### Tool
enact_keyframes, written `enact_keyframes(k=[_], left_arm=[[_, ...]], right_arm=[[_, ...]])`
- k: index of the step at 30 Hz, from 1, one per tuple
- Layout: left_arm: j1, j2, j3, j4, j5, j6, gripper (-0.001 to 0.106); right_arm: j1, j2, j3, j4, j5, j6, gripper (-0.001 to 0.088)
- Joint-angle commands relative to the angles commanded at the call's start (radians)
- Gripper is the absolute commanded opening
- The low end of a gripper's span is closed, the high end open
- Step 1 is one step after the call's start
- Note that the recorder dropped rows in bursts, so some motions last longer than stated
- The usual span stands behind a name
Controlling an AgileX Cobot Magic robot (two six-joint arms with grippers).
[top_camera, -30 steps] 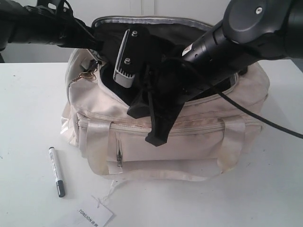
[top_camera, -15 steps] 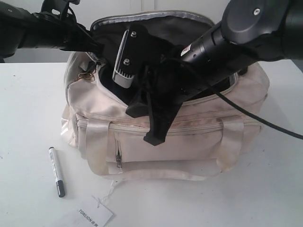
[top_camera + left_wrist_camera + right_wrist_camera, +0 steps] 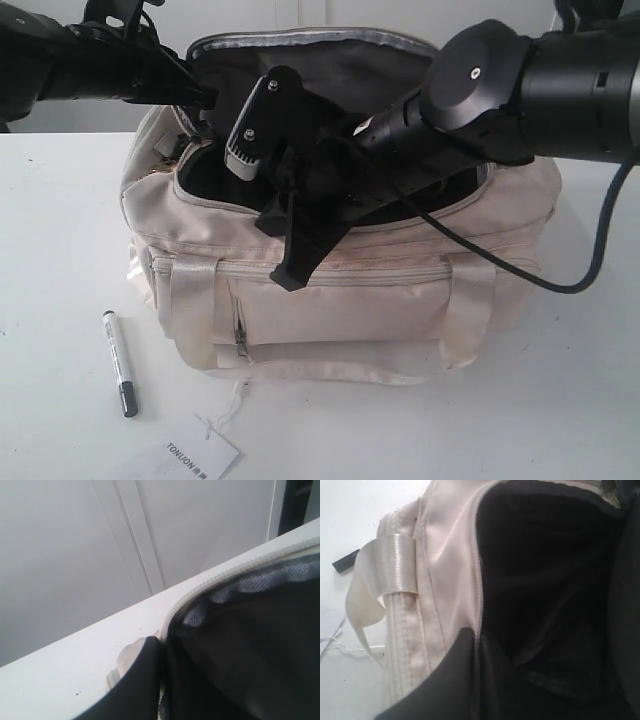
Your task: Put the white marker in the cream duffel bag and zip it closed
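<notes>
Cream fabric fills most of my exterior view: the bag sits in the middle of the white table, nearer the far edge than the near one. Its top is unzipped. The curved flap stands up at the back and shows its dark grey lining, and the mouth below it gapes dark.

My right arm comes in from the right edge of the table and crosses over the bag. The right gripper points down at the front rim of the mouth. In the wrist view the rim's cream seam runs straight in between the two dark fingers, so the pincer is pressed together on the bag.

My left arm reaches in over the far left corner, and the left gripper meets the left end of the flap. The wrist view shows one dark finger lying against the flap's zip edge. The other is lost against the lining, but that pincer is together.

The marker is not in the bag. It lies flat on the table near the near left corner, just off the bag's left front end and apart from both grippers, with its dark cap toward the near edge.

A white paper tag lies at the near edge, beside the cap.
</notes>
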Motion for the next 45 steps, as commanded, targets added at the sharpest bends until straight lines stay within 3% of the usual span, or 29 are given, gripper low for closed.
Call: enact_keyframes(k=[12,27,39,45], left_arm=[[0.000,0.000,0.000,0.000,0.002,0.000,0.000],[0.000,0.000,0.000,0.000,0.002,0.008,0.000],[0.000,0.000,0.000,0.000,0.002,0.008,0.000],[0.000,0.000,0.000,0.000,0.002,0.008,0.000]], right_arm=[[0.000,0.000,0.000,-0.004,0.002,0.009,0.0005],[0.000,0.000,0.000,-0.006,0.002,0.011,0.0378],[0.000,-0.048,0.000,-0.006,-0.002,0.039,0.0491],[0.000,-0.106,0.000,-0.008,-0.004,0.055,0.0491]])
